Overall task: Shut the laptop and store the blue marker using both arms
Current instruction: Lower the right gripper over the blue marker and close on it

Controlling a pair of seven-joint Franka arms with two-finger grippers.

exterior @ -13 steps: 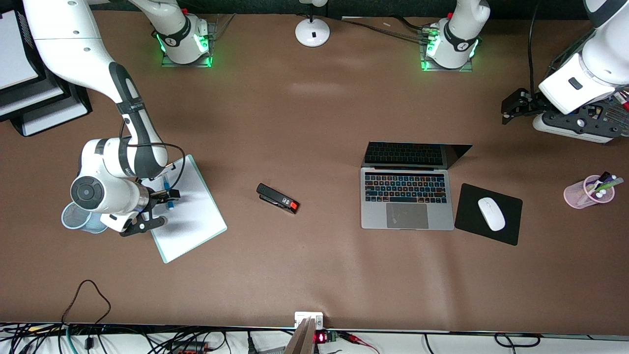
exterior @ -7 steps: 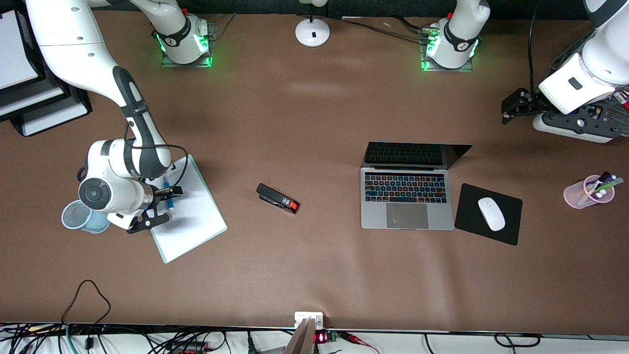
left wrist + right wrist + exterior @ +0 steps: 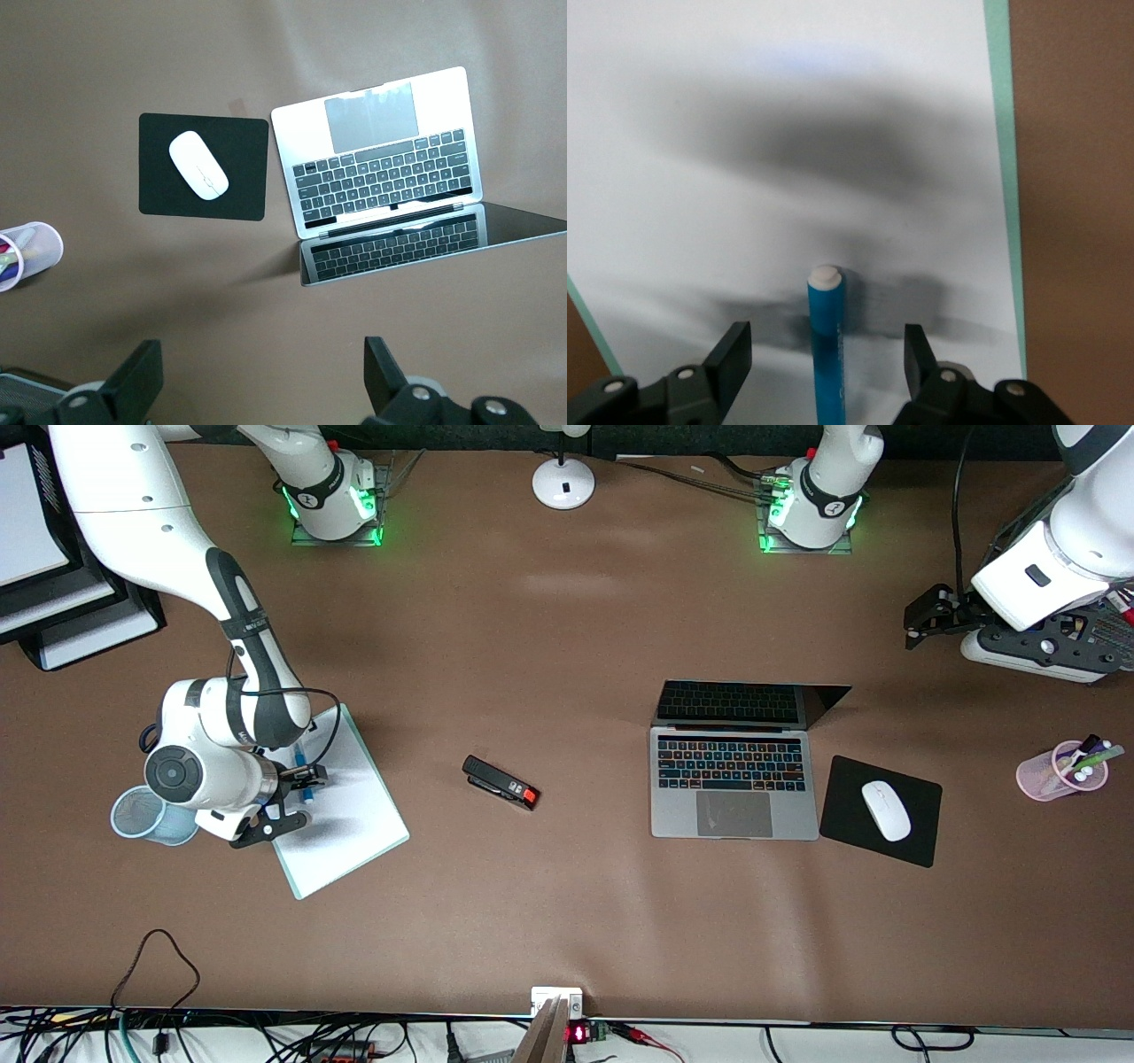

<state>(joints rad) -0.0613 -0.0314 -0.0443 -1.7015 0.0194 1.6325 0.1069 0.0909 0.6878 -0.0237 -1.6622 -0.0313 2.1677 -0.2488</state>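
Right gripper (image 3: 824,354) jaws wide, straddling the blue marker (image 3: 826,345) on the white clipboard (image 3: 341,806).

Left gripper (image 3: 257,385), waiting, spread wide above bare brown table (image 3: 567,903) near its own end. One open laptop (image 3: 731,779), one stapler (image 3: 501,782), two cups. The marker's long axis runs toward the bases, whitish end forward of the jaws.

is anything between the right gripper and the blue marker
Nothing visible. The right gripper is open over the white clipboard, with the blue marker lying on the sheet in the gap between its two fingers. No other object sits between them.
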